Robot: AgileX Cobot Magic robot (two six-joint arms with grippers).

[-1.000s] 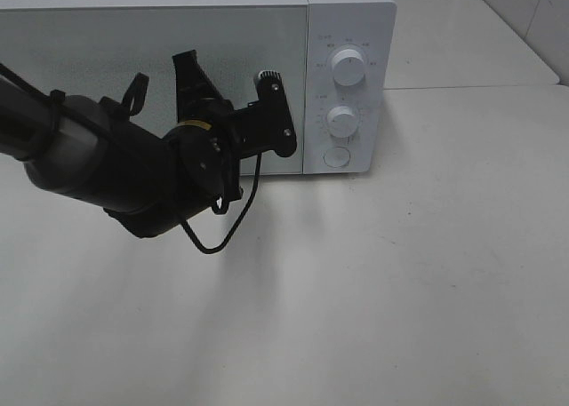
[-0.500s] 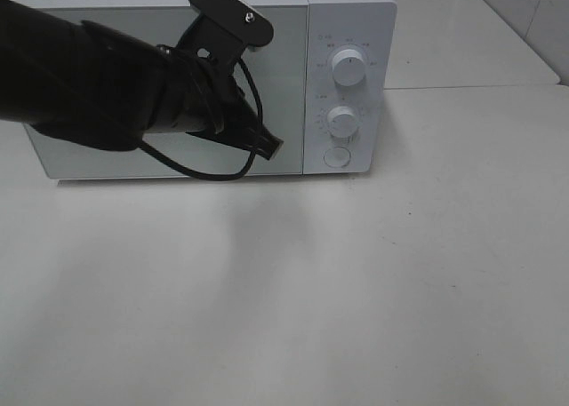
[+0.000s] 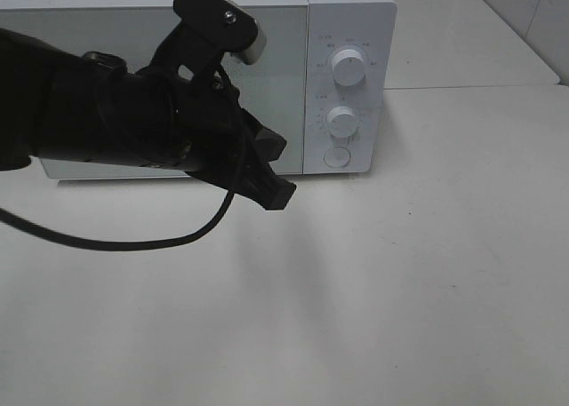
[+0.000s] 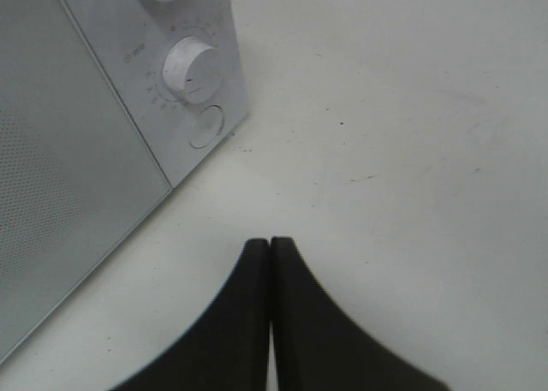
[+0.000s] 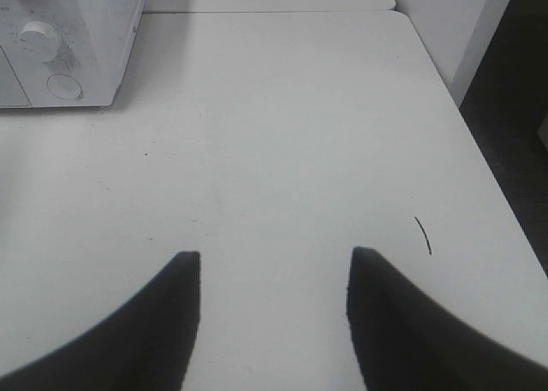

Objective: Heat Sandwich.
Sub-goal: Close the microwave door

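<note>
- Table: bare; the sandwich shows in no view, and it may sit inside the microwave.
- Microwave, far left: door shut.
- Left claw: pinched tight, empty; it has drawn back from the door, so starting the heat probably comes next.
- Right claw: wide, empty, over the table's right.

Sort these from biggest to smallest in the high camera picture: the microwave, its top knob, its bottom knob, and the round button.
1. microwave: largest by far.
2. top knob and bottom knob: nearly alike, so I won't rank them.
3. round button: slightly smaller than the knobs.
</note>
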